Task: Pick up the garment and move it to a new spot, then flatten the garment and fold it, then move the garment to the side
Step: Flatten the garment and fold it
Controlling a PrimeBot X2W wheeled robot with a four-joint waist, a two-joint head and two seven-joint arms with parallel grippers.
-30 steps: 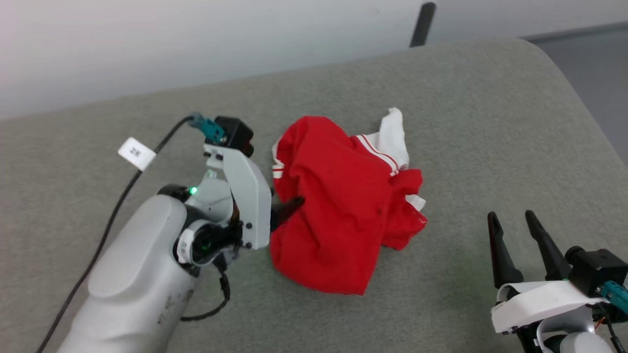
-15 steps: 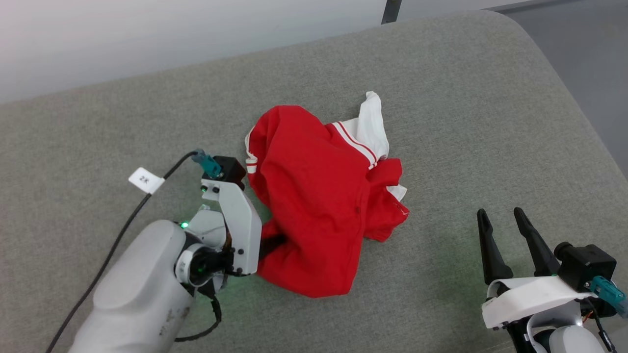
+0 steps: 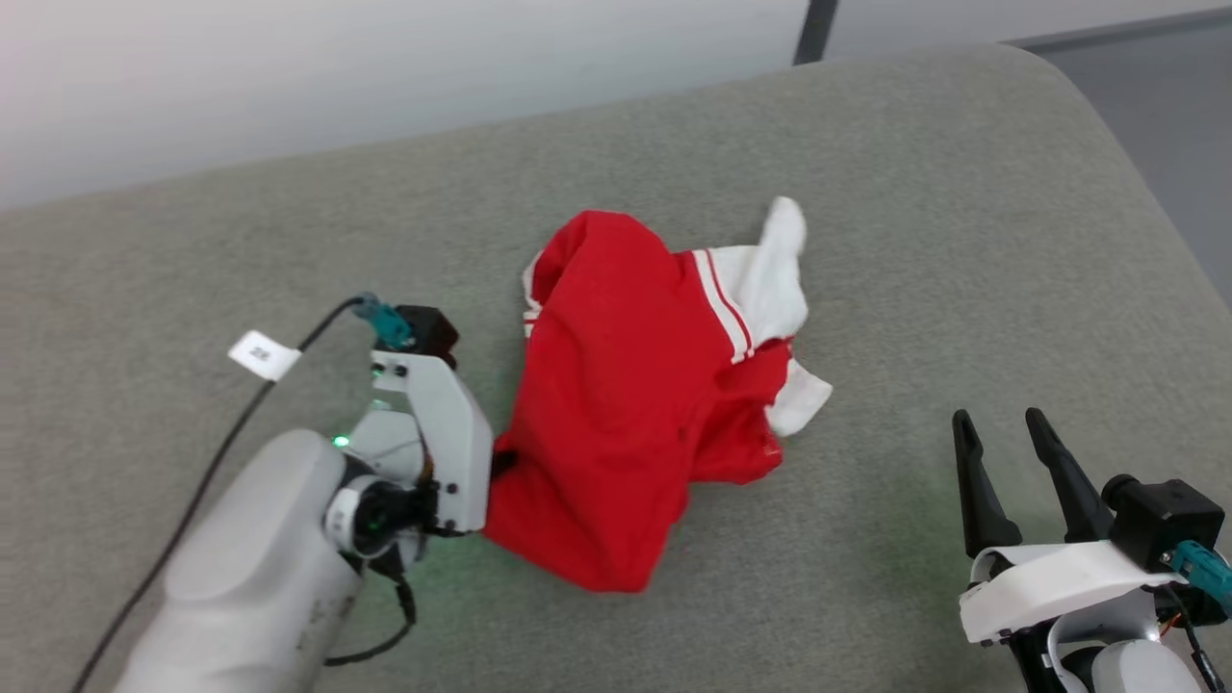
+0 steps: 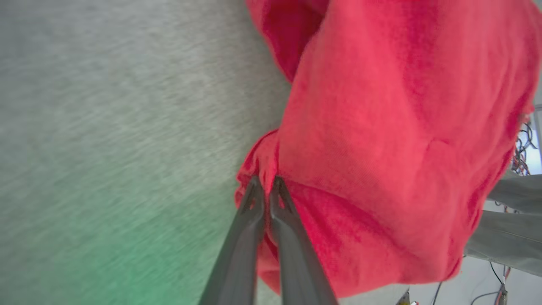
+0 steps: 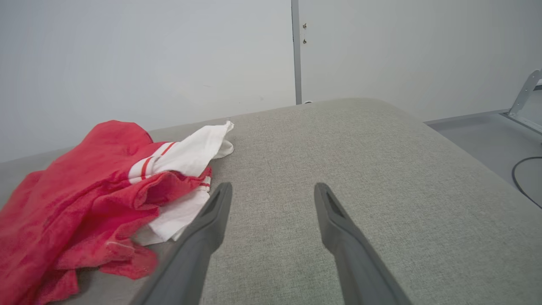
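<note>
A pale wall (image 3: 385, 77) with a dark vertical strip (image 3: 813, 29) backs a grey, fabric-covered bench (image 3: 914, 192) with a rounded far corner at the upper right of the head view, where grey floor (image 3: 1184, 106) shows beyond it. The garment (image 3: 626, 404), a bright red shirt with white sleeves and thin stripes at the seams, lies crumpled in a heap at the centre of the frame, its white sleeve turned toward the upper right. The left gripper (image 3: 502, 465) reaches in from the lower left and meets the garment's left edge; in the left wrist view the left gripper (image 4: 266, 186) has its jaws pressed together on a fold of the red garment (image 4: 381, 148), with the grey bench surface blurred and tinged green at the left of that frame. A black cable (image 3: 192, 500) carrying a small white tag (image 3: 258, 354) runs along the left forearm. The right gripper (image 3: 997, 423) sits at the lower right of the head view, well apart from the garment, jaws spread wide and holding nothing. In the right wrist view the right gripper (image 5: 273, 188) points across bare bench, the garment (image 5: 84, 203) at the left of the frame.
</note>
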